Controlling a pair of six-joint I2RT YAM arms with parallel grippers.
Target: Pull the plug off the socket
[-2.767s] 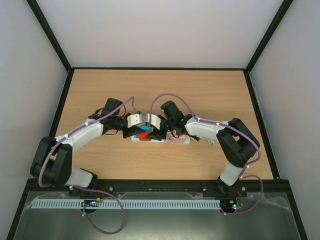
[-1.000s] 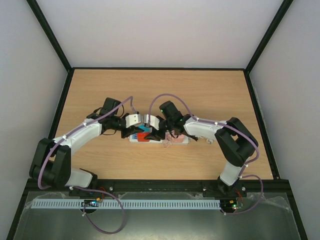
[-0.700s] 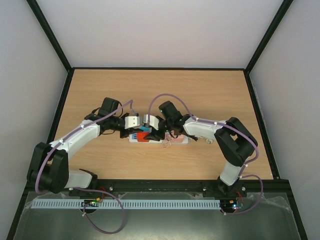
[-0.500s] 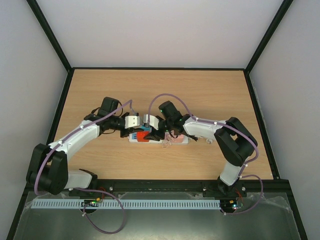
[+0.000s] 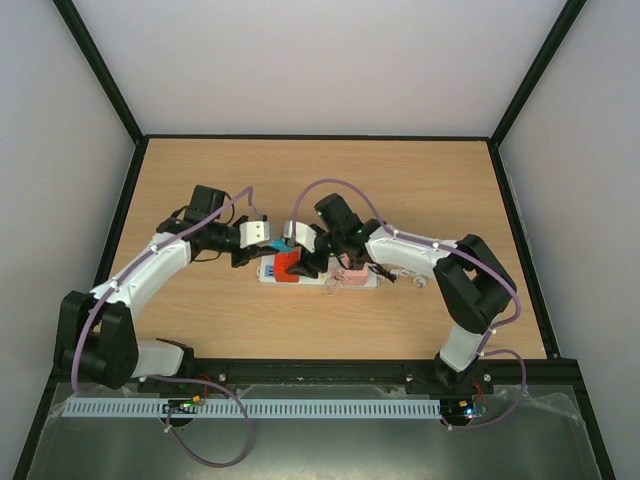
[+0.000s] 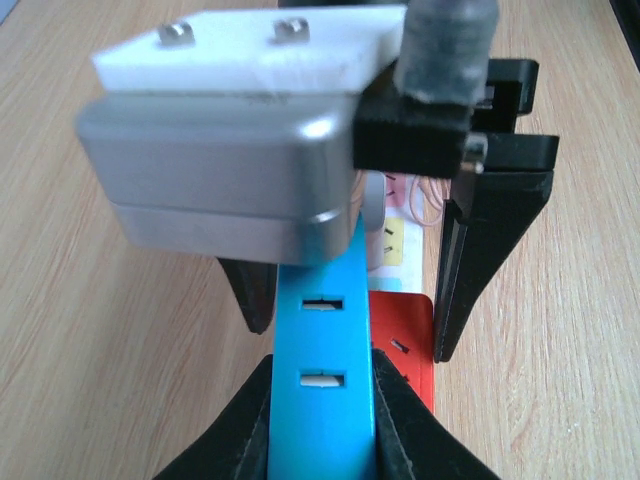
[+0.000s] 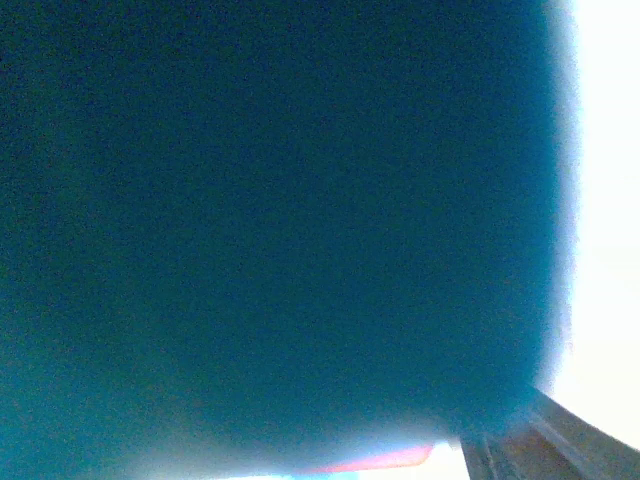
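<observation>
The socket (image 5: 335, 279) is a long white power strip lying mid-table, with a red face (image 5: 292, 268) at its left end; it also shows in the left wrist view (image 6: 403, 338). My left gripper (image 5: 268, 257) is shut on the blue plug (image 6: 322, 400), a flat blue piece with two slots, held over the strip's left end. My right gripper (image 5: 311, 264) stands just beyond it, and its black fingers (image 6: 478, 260) stand open above the strip. The right wrist view is filled by a dark teal blur with a thin red edge (image 7: 380, 460) at the bottom.
The strip's short white cord (image 5: 407, 277) curls off its right end. A thin pinkish wire (image 5: 338, 287) loops at the strip's near side. Black frame rails (image 5: 320, 137) border the wooden table (image 5: 400, 190) at the back and sides.
My left gripper has drawn back to the left and its arm has swung outward, taking the blue plug with it. The right gripper has shifted a little left. More of the red face shows.
</observation>
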